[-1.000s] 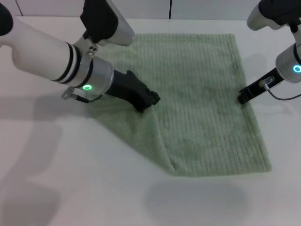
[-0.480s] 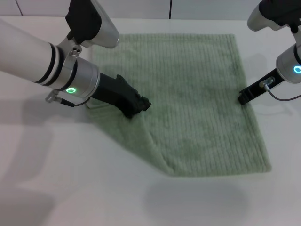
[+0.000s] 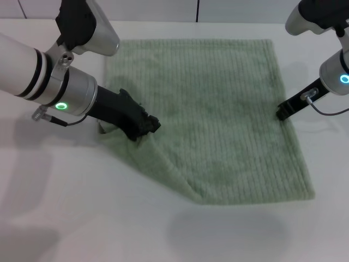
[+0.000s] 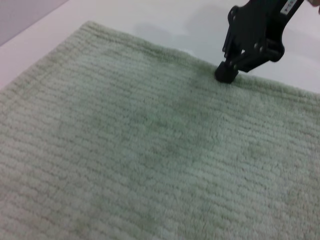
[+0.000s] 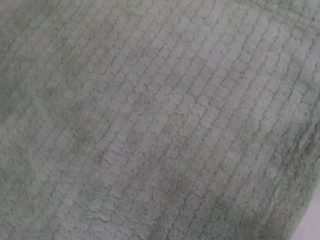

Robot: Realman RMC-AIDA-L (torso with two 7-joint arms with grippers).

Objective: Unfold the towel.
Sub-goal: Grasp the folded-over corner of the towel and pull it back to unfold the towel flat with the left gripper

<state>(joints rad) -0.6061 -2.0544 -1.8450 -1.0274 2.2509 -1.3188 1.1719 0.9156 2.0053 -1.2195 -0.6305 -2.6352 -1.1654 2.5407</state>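
The pale green towel (image 3: 218,103) lies spread on the white table, its near-left corner still folded in along a slanting crease. My left gripper (image 3: 143,126) is low over that folded corner at the towel's left side, shut on the towel's flap. At the towel's right edge my right gripper (image 3: 282,113) presses down with its tip, fingers together. The left wrist view looks across the towel (image 4: 125,140) to the right gripper (image 4: 226,74) resting on the far hem. Ribbed towel (image 5: 150,120) fills the right wrist view.
Bare white table (image 3: 82,218) surrounds the towel on the left, front and right. A wall with panel seams (image 3: 197,10) runs along the back edge.
My left gripper has moved left and slightly toward me, dragging the folded flap with it, so more of the towel's left part lies flat. The right gripper has stayed put.
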